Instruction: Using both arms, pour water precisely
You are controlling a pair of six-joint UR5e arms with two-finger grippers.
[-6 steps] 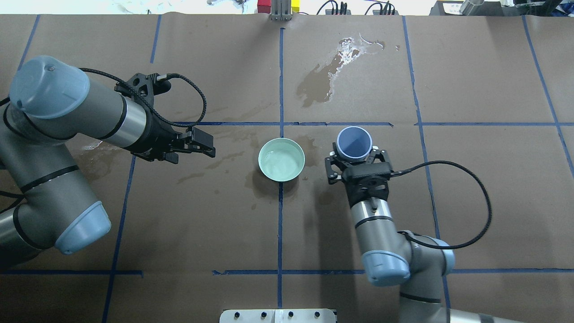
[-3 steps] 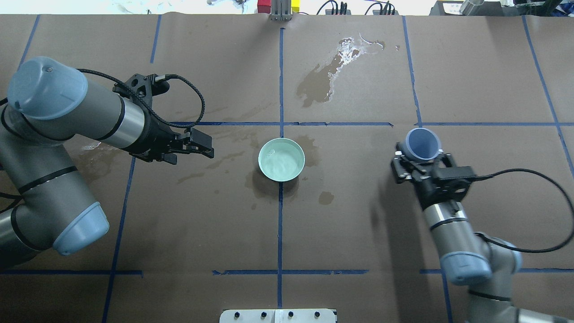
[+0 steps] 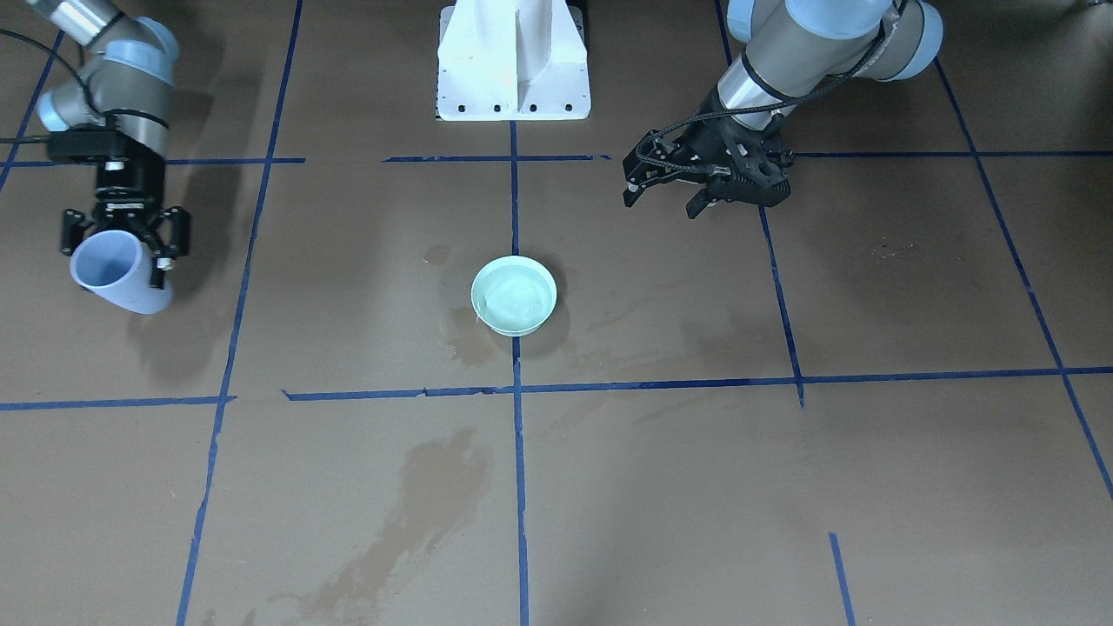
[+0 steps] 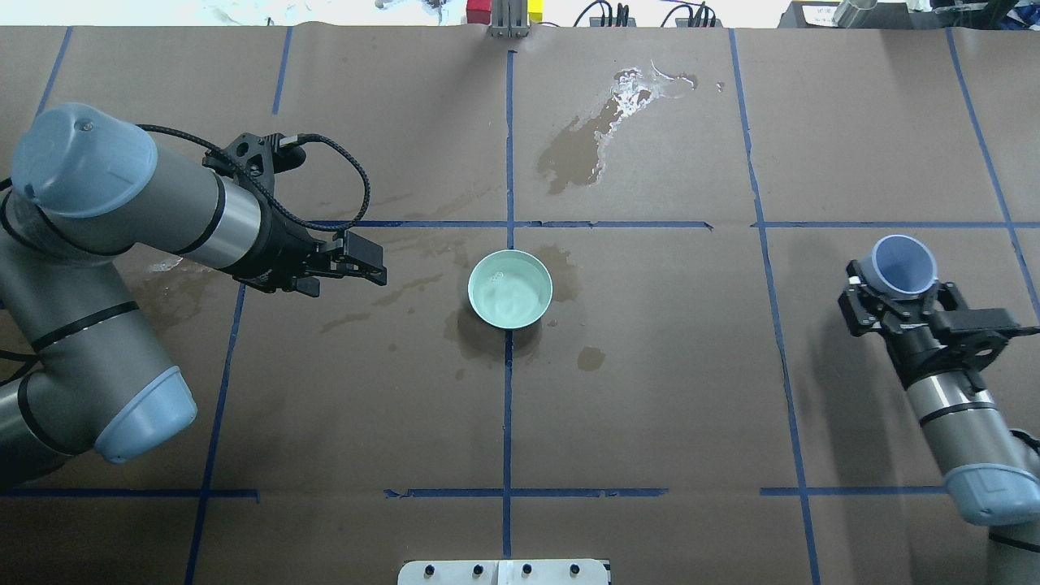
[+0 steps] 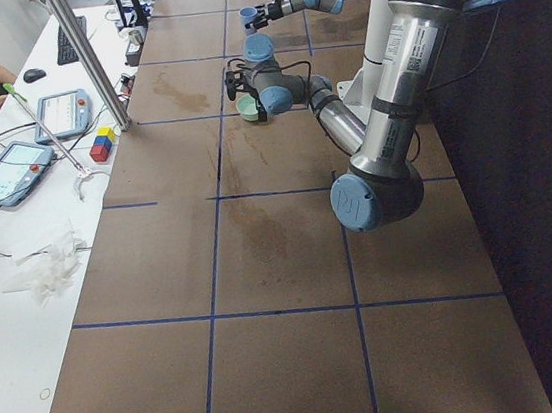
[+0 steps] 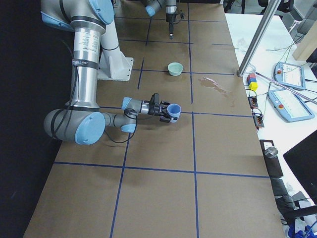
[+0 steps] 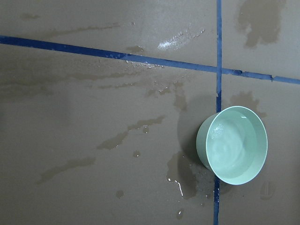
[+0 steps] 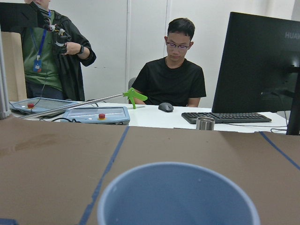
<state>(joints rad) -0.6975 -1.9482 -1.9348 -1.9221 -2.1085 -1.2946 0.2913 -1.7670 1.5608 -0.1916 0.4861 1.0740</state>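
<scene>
While the right claw (image 4: 898,290) clasps a smooth blue cup (image 4: 900,264), the left claw (image 3: 661,204) gapes.

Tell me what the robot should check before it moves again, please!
1. The right fingers are shut on the pale blue plastic cup: ok.
2. No water is left in the cup: cannot tell, its bottom is hidden.
3. The mint green round bowl stands upright with water in it: ok.
4. The left fingers are open, hold nothing and are apart from the bowl: ok.
5. The brown paper table cover is dry around the bowl: not ok, a dark wet patch lies beside it.
</scene>
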